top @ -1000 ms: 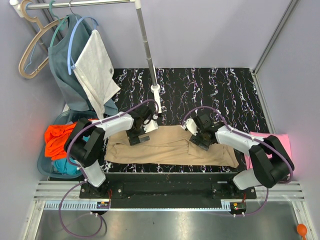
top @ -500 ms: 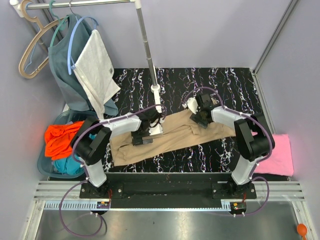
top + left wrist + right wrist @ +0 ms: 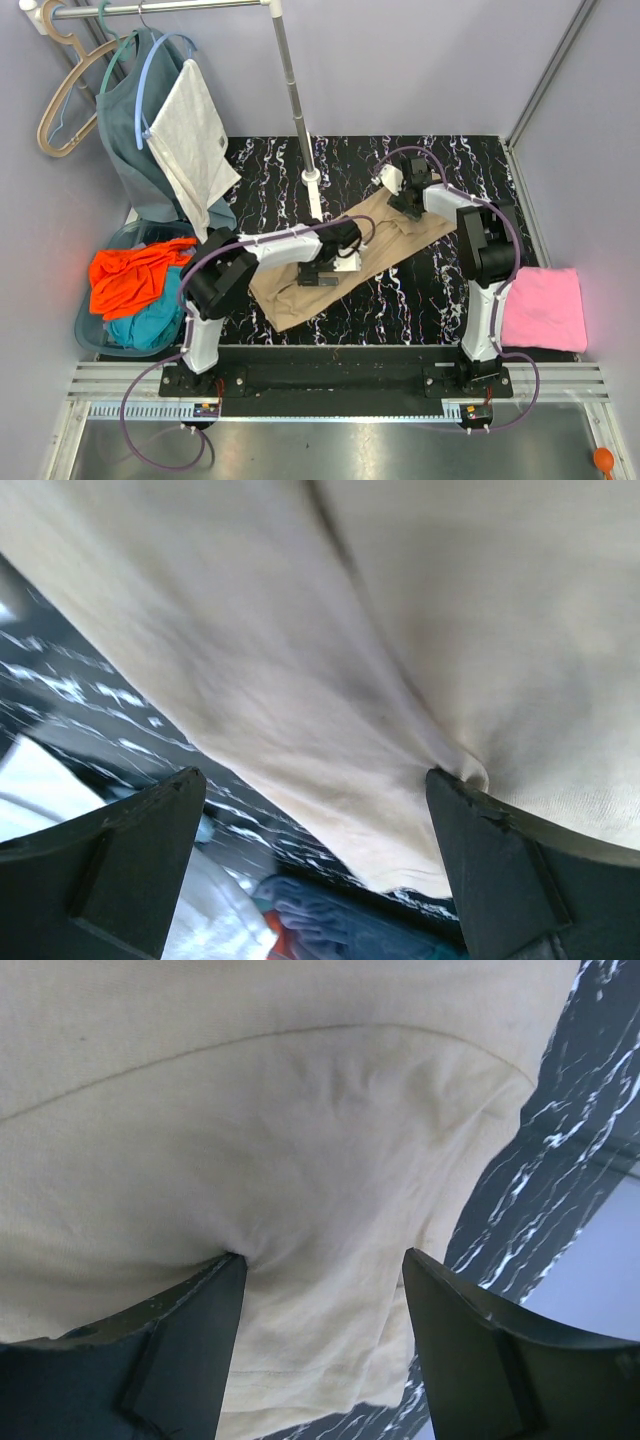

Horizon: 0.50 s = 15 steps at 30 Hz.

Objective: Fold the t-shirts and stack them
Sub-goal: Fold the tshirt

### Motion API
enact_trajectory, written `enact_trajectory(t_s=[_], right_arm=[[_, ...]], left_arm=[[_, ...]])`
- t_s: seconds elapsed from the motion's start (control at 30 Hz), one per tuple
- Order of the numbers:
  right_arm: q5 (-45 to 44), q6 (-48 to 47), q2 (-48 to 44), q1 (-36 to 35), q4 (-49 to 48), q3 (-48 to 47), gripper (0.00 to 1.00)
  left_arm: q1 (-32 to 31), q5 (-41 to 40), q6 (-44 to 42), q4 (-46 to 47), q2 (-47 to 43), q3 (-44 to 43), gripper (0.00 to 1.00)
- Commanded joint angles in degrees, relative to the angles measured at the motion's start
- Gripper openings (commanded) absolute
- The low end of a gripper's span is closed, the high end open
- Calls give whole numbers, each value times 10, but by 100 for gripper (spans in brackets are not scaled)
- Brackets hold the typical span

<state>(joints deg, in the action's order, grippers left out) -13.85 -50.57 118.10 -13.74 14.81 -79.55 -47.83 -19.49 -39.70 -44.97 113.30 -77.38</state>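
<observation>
On the black marbled bench (image 3: 460, 170), top view: we see the tan t-shirt (image 3: 395, 235) lying as a long folded strip, slanted from near left to far right. The left end effector (image 3: 316, 277) rests on the strip's near-left half. The right end effector (image 3: 408, 204) rests on its far-right end. The pink t-shirt (image 3: 545, 308) lies flat and well to the right of the tan t-shirt. The orange t-shirt (image 3: 125, 280) and the teal t-shirt (image 3: 140, 325) are heaped in a basket (image 3: 85, 335) well to its left. The rack pole (image 3: 295, 100) stands just behind it.

Left wrist view: we find the left end effector (image 3: 312, 780) spread wide, its fingers (image 3: 120, 860) far apart over the tan t-shirt (image 3: 400, 600). The cloth puckers against one fingertip, and none is pinched between the two. The bench (image 3: 80, 710) shows past the hem.

Right wrist view: we find the right end effector (image 3: 322, 1258) moderately wide, both fingers (image 3: 180, 1350) set down on the tan t-shirt (image 3: 250, 1110). The cloth gathers at one tip but is not clamped. The bench (image 3: 540, 1180) appears beside the cloth's edge.
</observation>
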Motion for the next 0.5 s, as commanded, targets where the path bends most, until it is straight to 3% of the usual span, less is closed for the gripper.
enact_trajectory(t_s=[0.0, 0.47], right_arm=[[3, -41, 73, 13, 20, -30, 73], [47, -34, 153, 19, 22, -182, 74]], left_arm=[[-53, 25, 10, 6, 46, -32, 99], [-128, 30, -19, 16, 111, -143, 99]])
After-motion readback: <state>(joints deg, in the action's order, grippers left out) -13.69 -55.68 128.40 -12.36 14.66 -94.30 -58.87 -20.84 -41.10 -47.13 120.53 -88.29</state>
